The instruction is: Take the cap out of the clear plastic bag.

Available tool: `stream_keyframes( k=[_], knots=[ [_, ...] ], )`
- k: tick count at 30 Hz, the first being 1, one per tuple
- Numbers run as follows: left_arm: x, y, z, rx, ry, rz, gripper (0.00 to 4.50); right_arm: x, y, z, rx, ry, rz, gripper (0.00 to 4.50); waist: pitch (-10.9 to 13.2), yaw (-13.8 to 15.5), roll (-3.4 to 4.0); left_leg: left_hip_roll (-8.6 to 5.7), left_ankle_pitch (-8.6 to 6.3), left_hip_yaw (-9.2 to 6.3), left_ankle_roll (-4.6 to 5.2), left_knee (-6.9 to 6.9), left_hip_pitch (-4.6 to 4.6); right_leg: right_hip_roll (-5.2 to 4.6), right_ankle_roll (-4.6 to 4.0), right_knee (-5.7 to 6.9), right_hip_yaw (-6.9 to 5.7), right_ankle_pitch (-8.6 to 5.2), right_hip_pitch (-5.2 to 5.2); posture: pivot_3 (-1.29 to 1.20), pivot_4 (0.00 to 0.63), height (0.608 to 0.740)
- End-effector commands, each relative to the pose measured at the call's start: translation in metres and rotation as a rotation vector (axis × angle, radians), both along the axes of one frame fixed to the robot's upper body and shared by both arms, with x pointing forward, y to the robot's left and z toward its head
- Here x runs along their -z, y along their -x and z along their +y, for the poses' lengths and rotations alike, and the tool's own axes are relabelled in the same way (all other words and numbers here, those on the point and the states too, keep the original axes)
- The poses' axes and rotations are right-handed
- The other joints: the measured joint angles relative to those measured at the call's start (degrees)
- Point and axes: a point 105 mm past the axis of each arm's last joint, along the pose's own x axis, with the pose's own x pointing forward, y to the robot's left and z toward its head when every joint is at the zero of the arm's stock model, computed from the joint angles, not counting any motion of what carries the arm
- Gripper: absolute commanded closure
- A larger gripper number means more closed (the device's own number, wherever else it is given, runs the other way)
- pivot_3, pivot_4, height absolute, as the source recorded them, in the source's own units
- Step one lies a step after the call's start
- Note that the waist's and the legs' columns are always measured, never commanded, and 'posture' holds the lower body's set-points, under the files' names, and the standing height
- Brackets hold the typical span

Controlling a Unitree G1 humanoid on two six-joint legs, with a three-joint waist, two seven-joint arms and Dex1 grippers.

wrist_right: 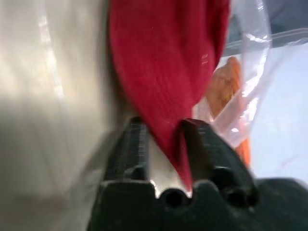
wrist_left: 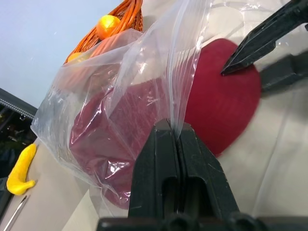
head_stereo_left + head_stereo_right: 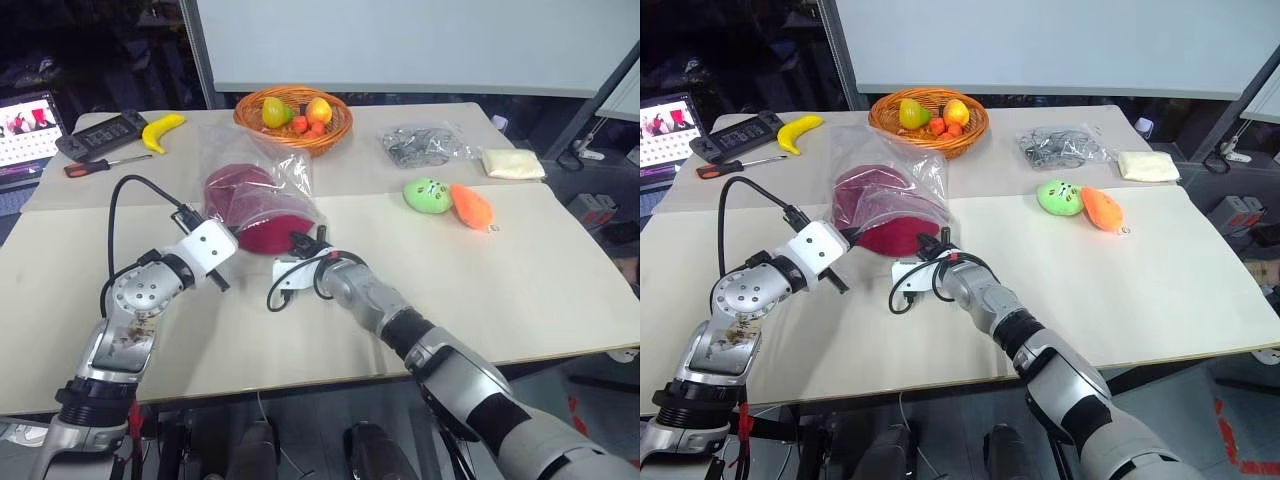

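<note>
Right gripper point(image 1: 163, 139) fingers closing on the exposed brim of the cap point(image 3: 268, 236), at the open mouth of the clear plastic bag point(image 3: 255, 175) on the desk point(image 3: 520, 270). Left gripper point(image 2: 175, 139) fingers pinched shut on the bag's edge, crown lodged inside, away from both.

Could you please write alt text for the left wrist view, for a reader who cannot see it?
The left gripper, shut, pinches the clear plastic bag edge; the maroon cap pokes out, the right gripper at its brim.
</note>
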Motion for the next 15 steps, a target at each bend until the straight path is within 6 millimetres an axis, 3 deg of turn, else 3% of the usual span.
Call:
stream_keyframes(
  k=[1,10,15],
  knots=[
    [-0.012,0.000,-0.003,0.011,0.005,-0.044,4.50,0.006,0.004,0.002,-0.013,-0.009,0.037,4.31,0.00,0.03,0.00,0.00,0.00,0.00,0.00,0.00,0.01,0.00,0.00,0.00,0.00,0.00,0.01,0.00,0.150,0.740],
    [-0.011,-0.002,-0.004,0.004,0.017,-0.054,4.50,0.007,0.015,0.004,-0.062,-0.036,0.055,4.43,0.00,0.15,0.00,0.00,0.00,0.00,0.00,0.01,0.01,0.00,0.00,-0.01,0.00,0.00,0.03,0.00,0.150,0.740],
    [-0.009,-0.001,-0.006,0.003,0.023,-0.055,4.50,-0.007,0.024,-0.005,-0.099,-0.137,0.115,4.43,0.00,0.21,0.00,0.00,0.00,0.00,0.00,0.02,0.01,0.00,0.00,-0.01,0.00,0.00,0.04,0.00,0.150,0.740]
  ],
)
